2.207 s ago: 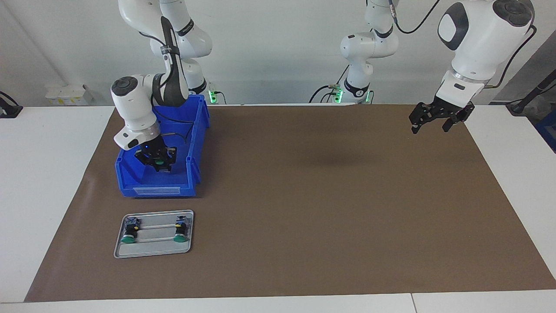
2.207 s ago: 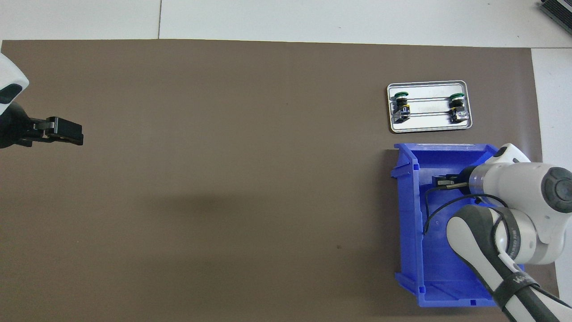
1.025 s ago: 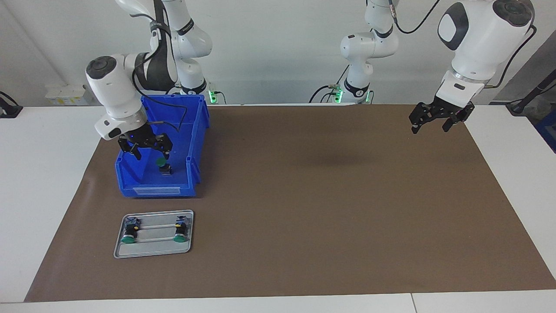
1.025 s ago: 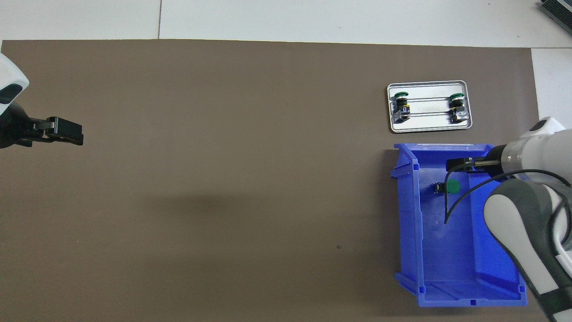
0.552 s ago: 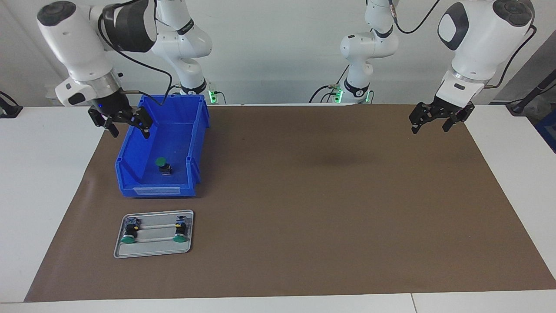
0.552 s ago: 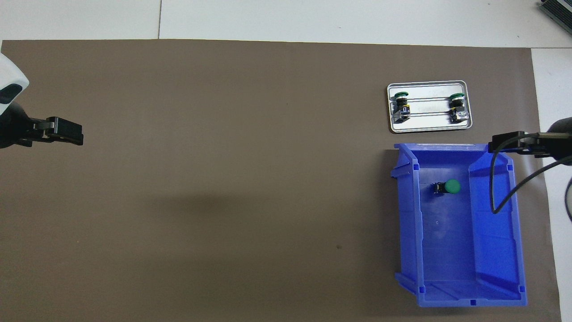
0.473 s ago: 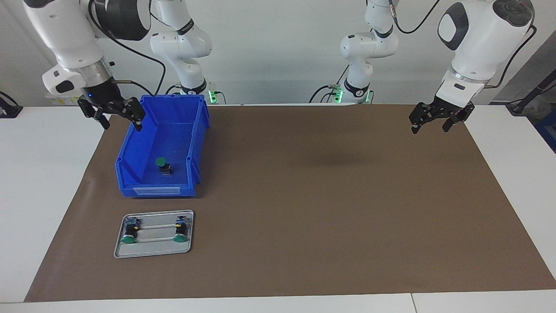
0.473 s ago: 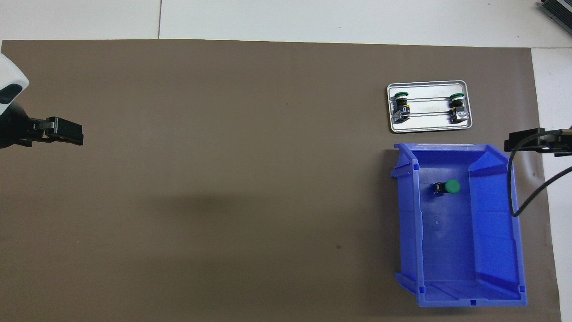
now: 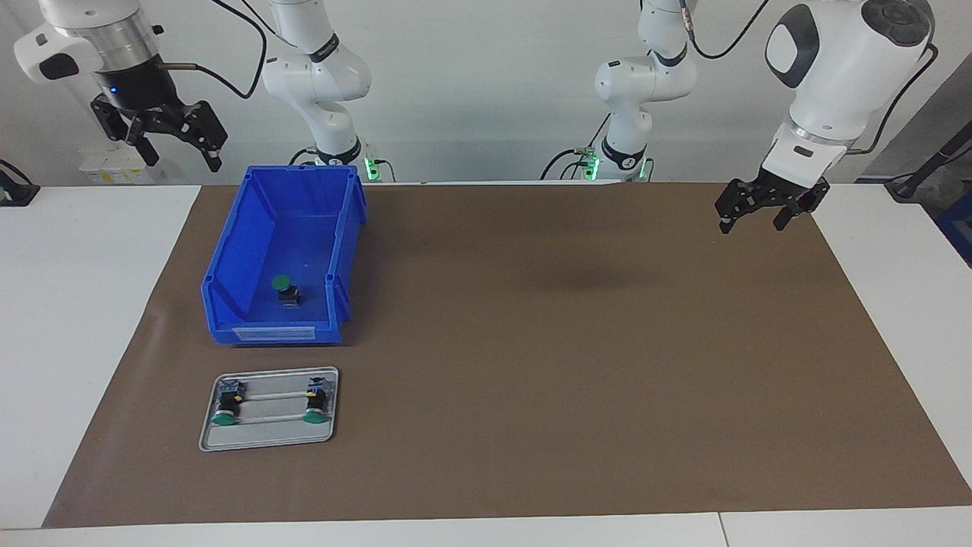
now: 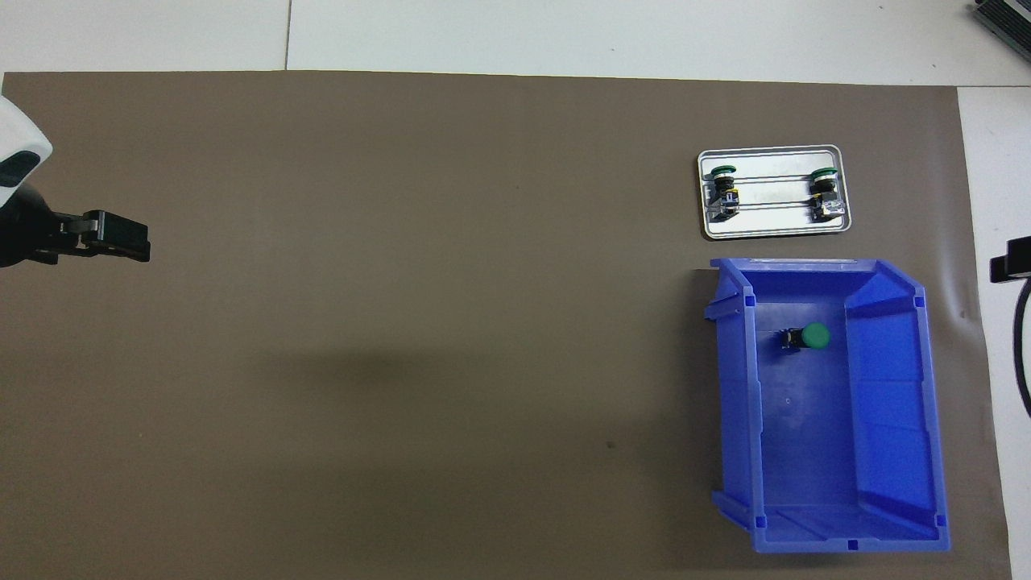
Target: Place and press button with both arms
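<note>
A green-capped button lies on the floor of the blue bin, with nothing touching it. Two more buttons rest on the metal tray. My right gripper hangs open and empty, high above the bin at the right arm's end; only its tip shows at the overhead view's edge. My left gripper waits open and empty over the mat's corner at the left arm's end.
A brown mat covers most of the white table. The bin stands near the right arm's base, and the tray lies just past the bin's front wall, farther from the robots.
My right gripper has risen almost straight up out of the blue bin, leaving the button in the bin. The left arm has not moved.
</note>
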